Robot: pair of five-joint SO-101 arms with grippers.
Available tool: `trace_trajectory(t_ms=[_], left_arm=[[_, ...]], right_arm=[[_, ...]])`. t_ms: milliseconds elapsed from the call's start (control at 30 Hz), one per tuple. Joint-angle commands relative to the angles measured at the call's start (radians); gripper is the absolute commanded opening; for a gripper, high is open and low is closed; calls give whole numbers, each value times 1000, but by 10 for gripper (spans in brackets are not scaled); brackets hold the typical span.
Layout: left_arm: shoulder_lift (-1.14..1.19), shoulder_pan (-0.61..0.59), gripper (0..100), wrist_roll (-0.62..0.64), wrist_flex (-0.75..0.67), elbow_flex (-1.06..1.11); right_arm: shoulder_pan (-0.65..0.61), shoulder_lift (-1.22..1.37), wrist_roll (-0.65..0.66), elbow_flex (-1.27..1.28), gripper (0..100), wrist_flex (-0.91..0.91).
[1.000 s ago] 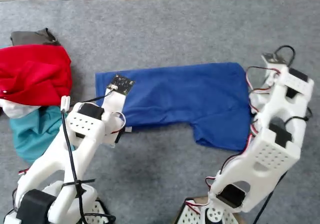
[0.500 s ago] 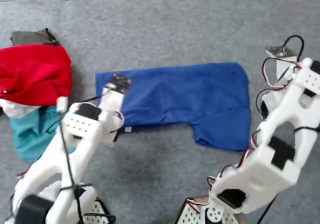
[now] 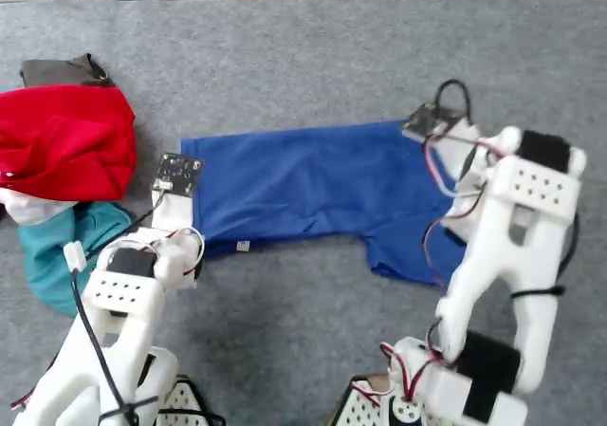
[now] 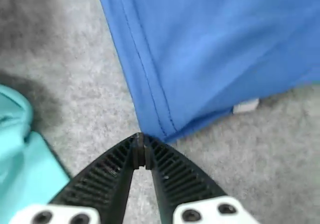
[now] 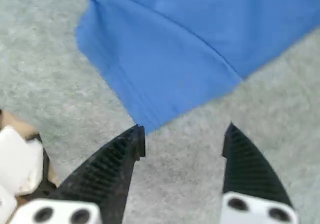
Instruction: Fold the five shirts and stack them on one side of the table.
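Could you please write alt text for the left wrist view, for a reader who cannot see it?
The left gripper, shut, has its tips at the hemmed corner of a flat blue shirt on the grey table. A teal shirt lies nearby.

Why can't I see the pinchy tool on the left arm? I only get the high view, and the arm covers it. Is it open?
Observer: No. In the left wrist view the left tool is shut, its tips right at a corner of the blue shirt.
Operator: Did it grab the shirt?
Observer: The tips touch the corner of the stitched hem. Whether any cloth is pinched between them, I cannot tell.
Operator: And the other arm's?
Observer: In the right wrist view the right tool is open. One fingertip is at the shirt's edge and the other is over the grey table.
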Motion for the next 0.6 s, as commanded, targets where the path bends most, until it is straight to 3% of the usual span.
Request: trace_trajectory(t_ms=[0,300,567], left_arm=[[95,-5,82,18,-64,-67],[414,-59,85,15,-55,-272],[476,-58,85,14,-57,-337]], right_arm=[[-52,-102,106,99,286,-35],[-68,-128,239,383,286,-270],[-83,-133,241,550,286,-431]])
